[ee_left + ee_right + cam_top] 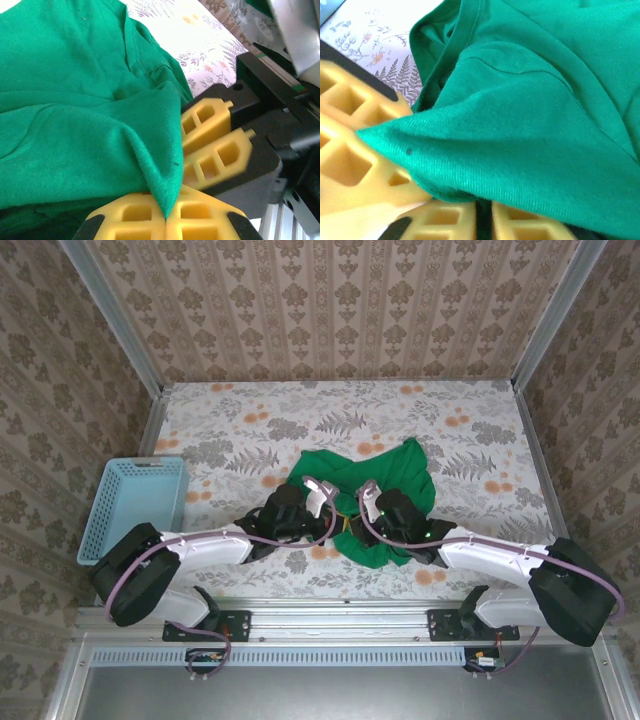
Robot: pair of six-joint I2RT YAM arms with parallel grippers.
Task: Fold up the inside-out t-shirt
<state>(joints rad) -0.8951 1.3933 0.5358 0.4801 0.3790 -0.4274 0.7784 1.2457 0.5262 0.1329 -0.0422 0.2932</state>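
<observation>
**Desk:** Where does the shirt lie?

**Operator:** From my overhead camera, the inside-out t-shirt (388, 483) sits bunched in a bright green heap just right of the frame's centre, on the flower-printed table (250, 425). Both of my arms reach in from the bottom edge and meet near the heap's middle. A light-blue basket (138, 502) stands well apart from it at the left edge of the frame.

**Desk:** What is the left arm doing?

**Operator:** The left gripper (165, 216), at the bottom of its own wrist view, has its yellow pads pressed together on a pointed fold of the green cloth. The fold runs down into the seam between them. The rest of the shirt spreads across the left and top of that frame, with a stitched hem crossing its upper middle.

**Desk:** And the right?

**Operator:** The right gripper (484, 219), at the bottom of its wrist view, is drawn shut as well, with only a thin dark slit between its pads. The ribbed cloth hangs down over its tips and into that slit. From my left wrist camera its yellow fingers (215, 150) show at centre right, close together, coming out from under the shirt's edge just beside my left pads.

**Desk:** Is the cloth taut?

**Operator:** It lies slack and creased in both wrist views.
</observation>
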